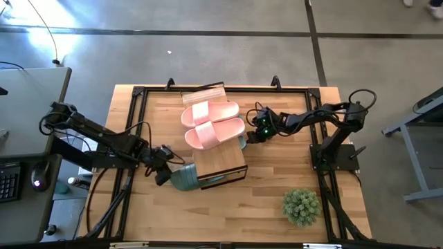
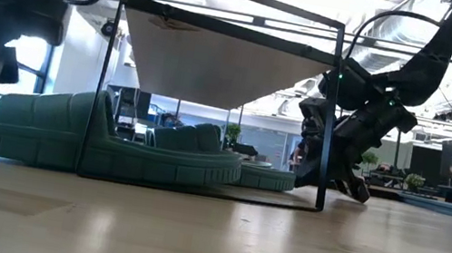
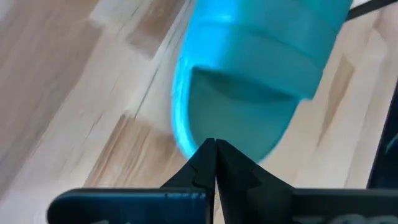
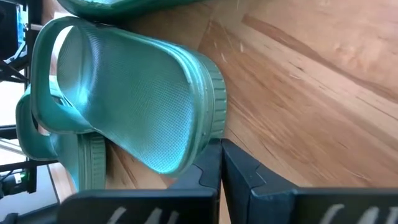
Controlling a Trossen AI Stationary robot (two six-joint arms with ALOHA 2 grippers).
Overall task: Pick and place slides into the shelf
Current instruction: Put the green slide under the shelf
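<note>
The shelf stands in the middle of the table. Two pink slides lie on top of its wood board. Green slides lie on the table under the shelf, and one green slide sticks out at the shelf's left side.

The left gripper is just beside that green slide, with its fingers shut tight and nothing between them. The right gripper is at the shelf's right side, next to another green slide. Its fingers are shut too, and they hold nothing.

The slides look like soft, bendy rubber and are likely light. They should not break. The wide strap or the thick edge of the sole looks like the best place to pinch. The bumpy sole should not slip much.
</note>
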